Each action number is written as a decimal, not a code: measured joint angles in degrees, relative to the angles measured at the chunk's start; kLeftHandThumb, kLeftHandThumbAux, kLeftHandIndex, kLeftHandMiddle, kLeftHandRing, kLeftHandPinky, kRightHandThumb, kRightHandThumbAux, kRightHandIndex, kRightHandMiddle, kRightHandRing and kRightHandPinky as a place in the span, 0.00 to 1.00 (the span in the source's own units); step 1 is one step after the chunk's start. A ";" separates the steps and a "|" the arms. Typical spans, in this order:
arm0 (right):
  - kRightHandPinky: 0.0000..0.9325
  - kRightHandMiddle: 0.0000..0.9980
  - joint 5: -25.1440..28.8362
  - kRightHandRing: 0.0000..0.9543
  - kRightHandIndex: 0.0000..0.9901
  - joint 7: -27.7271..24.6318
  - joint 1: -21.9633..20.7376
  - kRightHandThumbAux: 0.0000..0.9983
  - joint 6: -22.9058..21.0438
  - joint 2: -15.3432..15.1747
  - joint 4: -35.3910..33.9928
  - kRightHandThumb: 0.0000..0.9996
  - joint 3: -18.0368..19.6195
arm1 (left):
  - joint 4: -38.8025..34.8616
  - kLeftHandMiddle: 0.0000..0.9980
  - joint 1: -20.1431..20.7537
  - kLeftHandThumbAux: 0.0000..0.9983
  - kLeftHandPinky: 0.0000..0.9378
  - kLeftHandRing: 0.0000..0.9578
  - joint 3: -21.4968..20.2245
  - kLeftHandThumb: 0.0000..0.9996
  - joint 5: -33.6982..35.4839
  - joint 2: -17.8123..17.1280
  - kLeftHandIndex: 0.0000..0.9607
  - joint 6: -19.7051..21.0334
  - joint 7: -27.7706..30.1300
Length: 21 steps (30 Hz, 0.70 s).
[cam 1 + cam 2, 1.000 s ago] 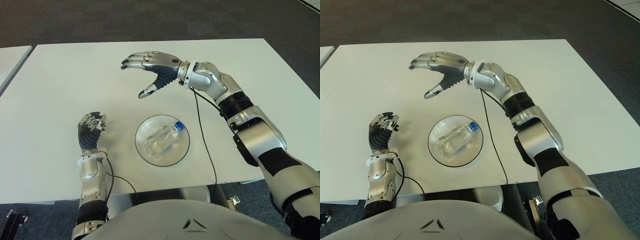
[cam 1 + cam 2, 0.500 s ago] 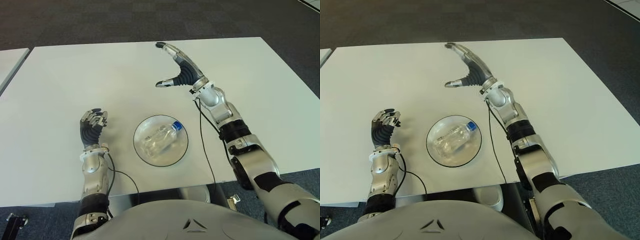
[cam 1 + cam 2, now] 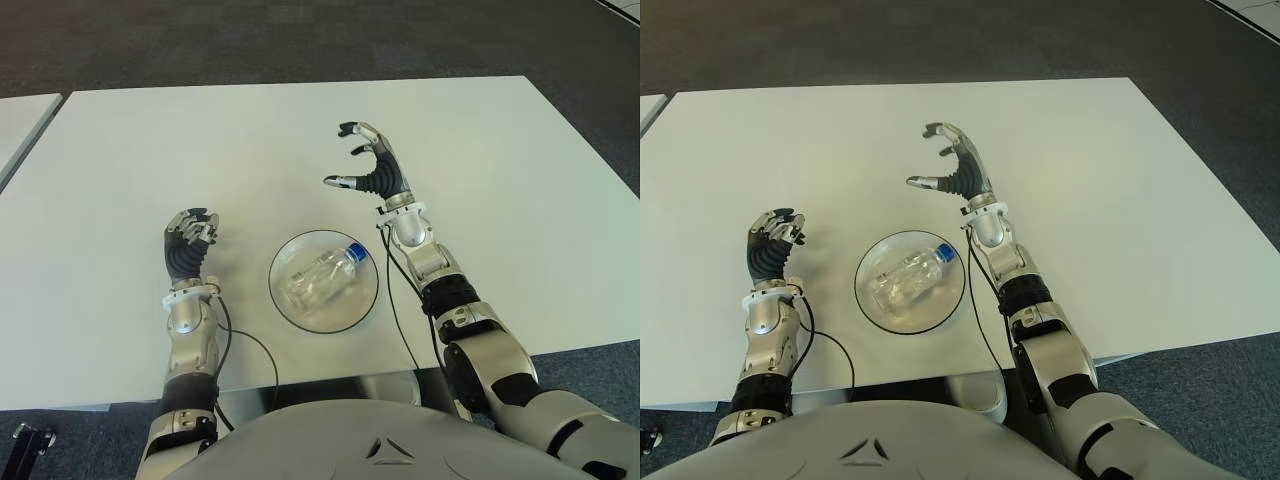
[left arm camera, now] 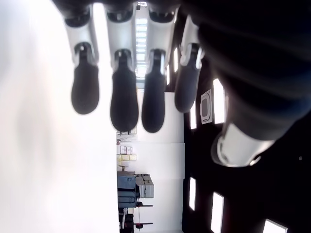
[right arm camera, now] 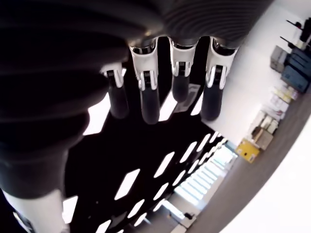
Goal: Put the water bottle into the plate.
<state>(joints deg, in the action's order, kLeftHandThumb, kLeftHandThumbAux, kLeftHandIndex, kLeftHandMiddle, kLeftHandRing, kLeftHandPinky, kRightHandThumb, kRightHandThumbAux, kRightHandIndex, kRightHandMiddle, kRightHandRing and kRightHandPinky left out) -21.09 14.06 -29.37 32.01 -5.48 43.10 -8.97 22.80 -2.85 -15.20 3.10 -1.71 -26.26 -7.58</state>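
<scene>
The bottle [image 3: 325,275] lies on its side in the plate [image 3: 290,305]. It is clear and has a blue cap [image 3: 357,252]. The cap end points up toward the right hand [image 3: 372,172] and sits at the plate's rim. The plate is a round glass one on the white table [image 3: 150,150].

The right hand is up in the air, past the plate and a little to its right. It is near the plate but does not touch it. Its palm faces left and its fingers [image 5: 148,94] are spread and a bit bent. It holds nothing. The bottle is just below and to the left of this hand, well out of its grip.

The left hand [image 3: 188,240] is to the left of the plate, with a gap of bare table between them. It stands upright on its wrist. Its fingers [image 4: 124,92] are curled in toward the palm, and there is nothing in them.

A black wire [image 3: 400,310] runs down by the right arm, next to the plate.
</scene>
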 measured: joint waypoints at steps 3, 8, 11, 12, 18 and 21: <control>0.52 0.45 0.16 0.47 0.42 2.35 0.48 0.73 1.27 0.14 3.56 0.68 0.63 | 0.56 0.49 0.01 0.68 0.68 0.67 -0.13 0.84 0.31 -0.23 0.42 -0.13 0.00; 0.57 0.50 0.22 0.52 0.43 5.88 0.84 0.73 3.67 1.18 6.14 0.70 1.05 | 1.64 0.49 0.38 0.68 0.68 0.66 -0.20 0.84 0.29 -0.68 0.43 -0.78 0.00; 0.59 0.52 1.05 0.55 0.43 6.71 0.91 0.73 4.88 2.13 7.00 0.70 1.43 | 2.39 0.50 1.12 0.68 0.69 0.66 -0.08 0.84 0.21 -0.79 0.42 -1.06 0.00; 0.61 0.54 1.42 0.56 0.43 6.86 0.91 0.73 5.32 2.55 7.46 0.70 1.64 | 2.60 0.50 1.40 0.68 0.69 0.66 0.02 0.84 0.17 -0.84 0.42 -1.29 0.00; 0.66 0.59 3.92 0.62 0.44 7.17 1.07 0.73 8.06 4.62 11.70 0.70 3.31 | 3.62 0.50 2.08 0.68 0.67 0.66 0.42 0.84 -0.82 -1.13 0.42 -2.61 0.00; 0.68 0.61 5.45 0.64 0.44 7.08 1.32 0.73 9.43 5.15 14.18 0.70 4.29 | 4.65 0.49 1.99 0.68 0.67 0.66 0.47 0.84 -1.44 -1.48 0.42 -2.84 0.00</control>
<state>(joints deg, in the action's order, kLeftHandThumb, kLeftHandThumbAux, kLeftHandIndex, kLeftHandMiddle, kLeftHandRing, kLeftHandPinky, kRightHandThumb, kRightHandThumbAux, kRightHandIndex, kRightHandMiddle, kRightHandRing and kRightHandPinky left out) -15.65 21.14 -28.05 41.43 -0.34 57.28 -4.68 27.45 -0.86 -14.73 1.66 -3.19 -29.10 -7.58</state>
